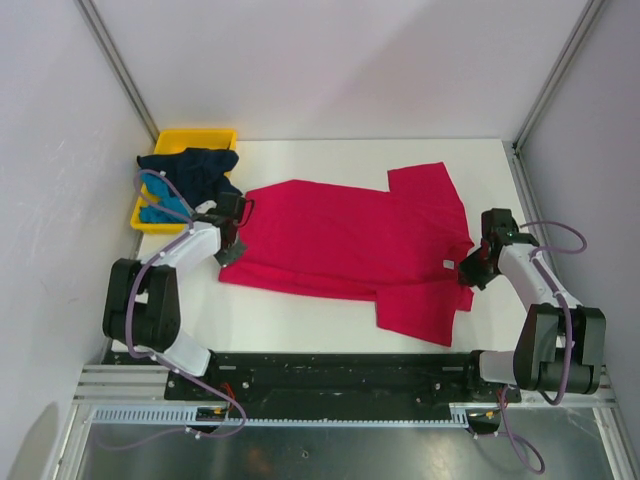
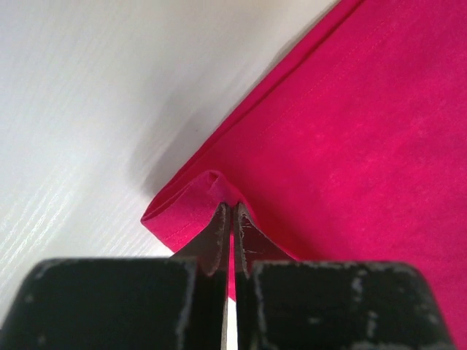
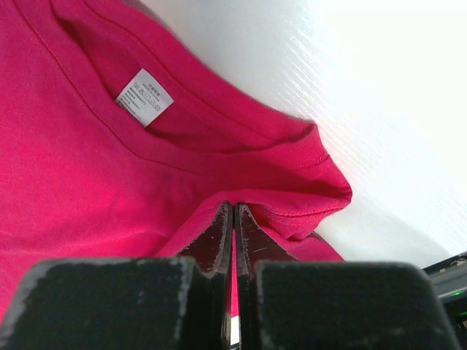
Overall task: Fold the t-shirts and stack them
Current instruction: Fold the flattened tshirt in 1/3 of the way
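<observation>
The crimson-pink t-shirt lies spread across the middle of the white table, hem to the left, collar to the right. My left gripper is shut on the hem's corner, pinching a small fold of cloth. My right gripper is shut on the shirt at the collar's edge, beside the white neck label. A dark navy t-shirt and a teal-blue t-shirt lie bunched in the yellow tray at the back left.
The yellow tray stands against the left wall. White walls close the table at the left, back and right. Bare white table lies in front of the shirt. The black base rail runs along the near edge.
</observation>
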